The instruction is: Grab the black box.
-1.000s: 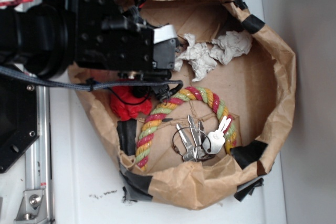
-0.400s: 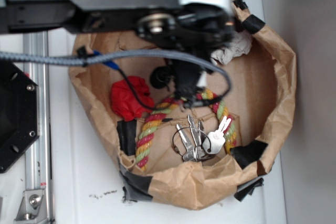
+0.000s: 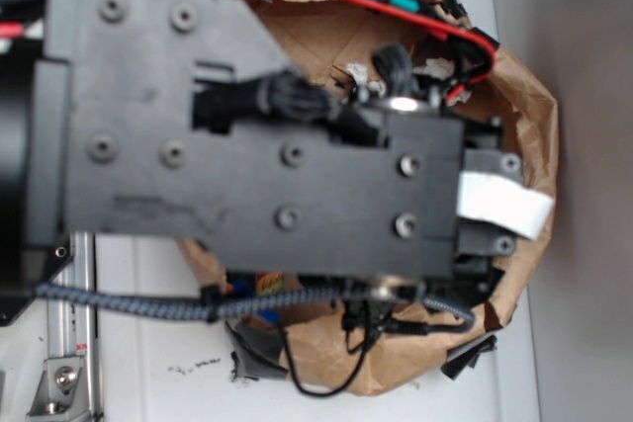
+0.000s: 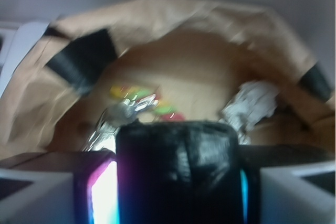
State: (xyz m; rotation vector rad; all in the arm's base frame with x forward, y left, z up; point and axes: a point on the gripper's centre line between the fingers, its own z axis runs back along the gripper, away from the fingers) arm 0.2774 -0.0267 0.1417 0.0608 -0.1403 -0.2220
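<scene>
In the wrist view a black box with a slightly glossy, creased face fills the space between my gripper's two grey fingers. Thin bright slits show on either side of it. The gripper looks shut on the box and holds it high above the brown paper bag. The picture is blurred. In the exterior view my arm covers most of the bag and hides the fingers and the box.
On the bag floor lie a bunch of keys, a coloured rope ring and crumpled white paper. Black tape strips patch the bag rim. A metal rail runs along the left of the white table.
The arm has swung from the bag's left side across it and risen towards the exterior camera. It now hides the red paper, rope and keys there.
</scene>
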